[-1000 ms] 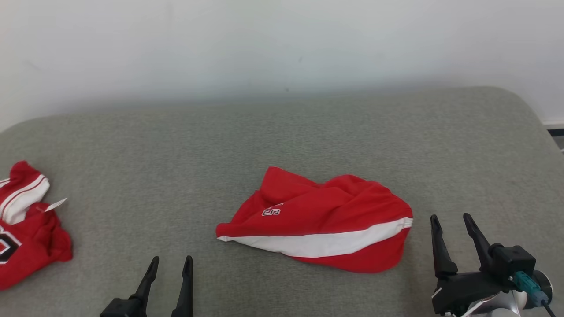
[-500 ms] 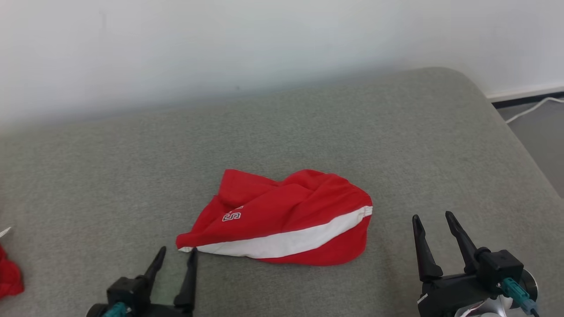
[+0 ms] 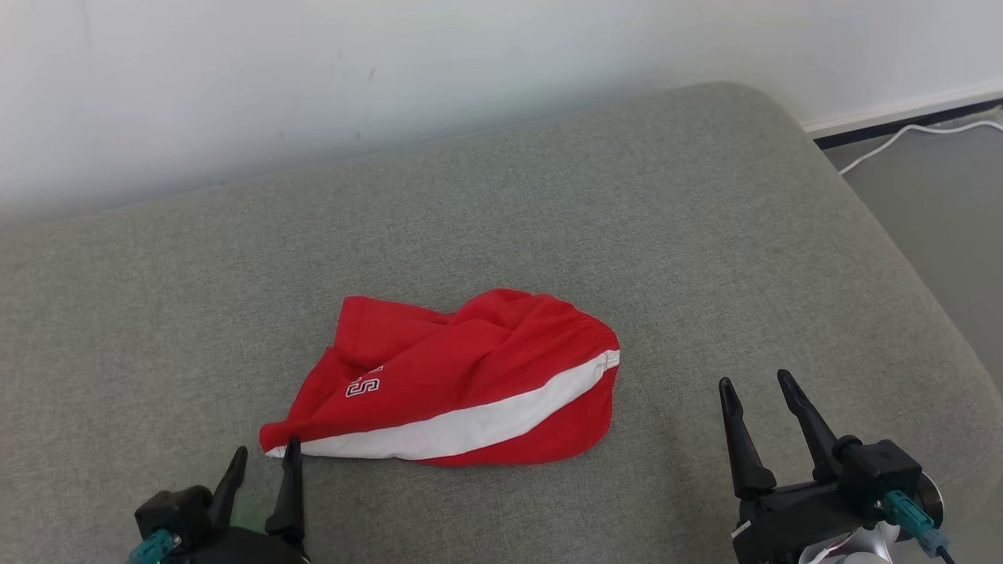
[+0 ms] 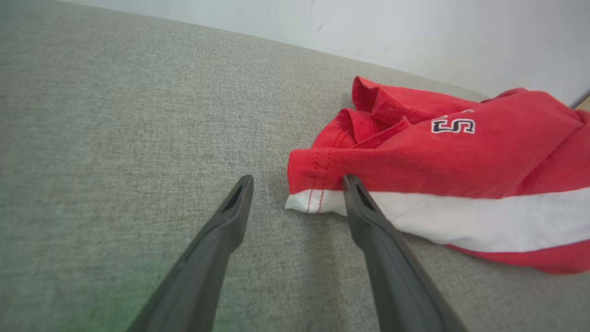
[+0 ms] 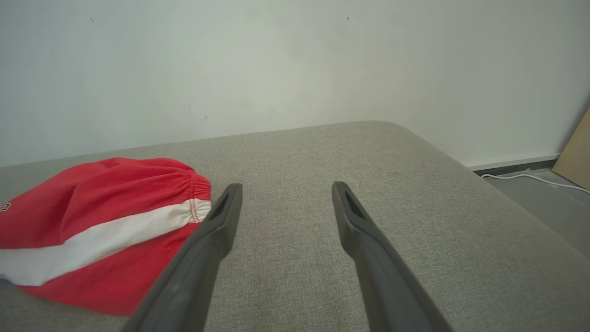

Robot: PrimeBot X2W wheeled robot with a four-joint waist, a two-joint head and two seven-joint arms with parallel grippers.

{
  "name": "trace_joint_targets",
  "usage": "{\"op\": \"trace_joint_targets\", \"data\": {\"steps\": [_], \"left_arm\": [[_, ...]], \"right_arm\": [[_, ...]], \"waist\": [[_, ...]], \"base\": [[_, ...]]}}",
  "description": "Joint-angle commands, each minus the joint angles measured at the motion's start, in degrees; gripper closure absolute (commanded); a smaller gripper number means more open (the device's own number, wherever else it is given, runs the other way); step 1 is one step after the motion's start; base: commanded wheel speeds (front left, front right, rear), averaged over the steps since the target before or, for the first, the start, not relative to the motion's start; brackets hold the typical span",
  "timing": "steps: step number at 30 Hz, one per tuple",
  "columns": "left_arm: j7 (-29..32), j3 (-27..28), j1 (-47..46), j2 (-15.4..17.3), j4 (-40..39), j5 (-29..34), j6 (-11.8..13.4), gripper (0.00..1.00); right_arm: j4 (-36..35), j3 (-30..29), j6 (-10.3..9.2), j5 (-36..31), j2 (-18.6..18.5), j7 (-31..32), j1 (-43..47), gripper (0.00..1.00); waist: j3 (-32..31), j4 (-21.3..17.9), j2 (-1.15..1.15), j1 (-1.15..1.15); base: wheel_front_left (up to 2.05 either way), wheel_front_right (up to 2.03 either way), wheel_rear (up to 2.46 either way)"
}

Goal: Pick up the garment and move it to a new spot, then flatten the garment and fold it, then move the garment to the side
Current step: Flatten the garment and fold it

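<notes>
Left gripper (image 3: 266,446): fingers spread wide, nothing held. It sits low at the garment's near left corner. In the left wrist view the hemmed corner lies between the two fingers, with one tip over the cloth edge. Cannot tell whether it touches.
Step in hand: judged to be the first, reaching in for the pickup. Nothing is lifted yet.
Garment (image 3: 462,376): lies mid-cushion in a rounded, bunched heap, ahead of both grippers and closer to the left one.
Cloth: soft red knit with a broad white band along the near side. Stitched hem at the left end, gathered elastic edge at the right, and a small dark letter outlined in white.
Next move: probably a pinch on that corner, deep enough to catch every layer, since thin cloth may slip out.
Cushion (image 3: 627,235): grey woven upholstery, padded, with a rounded right corner.
Right gripper (image 3: 754,378): fingers wide apart, empty, clear of the garment's right end.
Far right: bare floor (image 3: 940,204) with a white cable (image 3: 901,137) by the wall.
</notes>
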Motion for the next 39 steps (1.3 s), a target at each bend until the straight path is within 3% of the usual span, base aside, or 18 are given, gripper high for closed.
{"op": "trace_joint_targets", "data": {"steps": [1,8,9,10,11,18,29,39], "left_arm": [[-0.07,0.48,-1.1,0.03,0.53,-0.8,-0.65,0.0],[-0.07,-0.39,-2.78,0.05,2.2,-2.82,-2.21,0.0],[-0.07,-0.58,-2.7,0.05,2.48,-2.77,-2.39,0.16],[-0.07,-0.8,-2.81,0.04,2.59,-3.14,-2.54,0.7],[-0.07,-1.2,-3.14,0.04,2.24,-3.15,-2.6,1.0],[-0.07,-4.57,-2.75,0.4,0.1,-4.05,-2.68,1.0],[-0.07,-5.17,3.89,0.11,-6.61,-3.89,-2.69,1.0],[-0.07,-3.2,5.8,0.69,-5.8,-1.09,-2.65,1.0]], "right_arm": [[-0.06,0.23,-0.04,0.45,-0.32,-0.02,-0.57,0.0],[-0.02,0.77,-0.04,0.87,-0.14,-0.02,-0.9,0.0],[0.01,0.78,-0.04,0.9,-0.06,-0.02,-0.89,0.0],[0.05,0.78,-0.04,0.98,0.03,-0.01,-0.86,0.0],[0.06,0.72,-0.04,1.02,0.14,-0.01,-0.95,0.0],[-0.04,0.13,-0.04,1.38,0.68,-0.02,-0.94,0.0],[0.87,-0.9,-0.04,1.83,1.64,-0.02,1.94,0.0],[1.2,-0.66,-0.04,1.82,3.09,-0.02,2.68,0.0]], "waist": [[0.51,-0.64,0.0,0.0],[1.27,-0.96,0.0,0.0],[1.37,-0.93,0.0,0.0],[1.5,-0.86,0.0,0.0],[1.63,-0.76,0.0,0.0],[1.15,1.34,0.0,0.0],[-3.85,10.99,0.0,0.0],[-4.64,17.45,0.0,0.0]], "base": [[0.0,0.0,0.0],[0.0,0.0,0.0],[0.0,0.0,0.0],[0.0,0.0,0.0],[0.0,0.0,0.0],[0.0,0.0,0.0],[0.0,0.0,0.0],[0.0,0.0,0.0]]}}
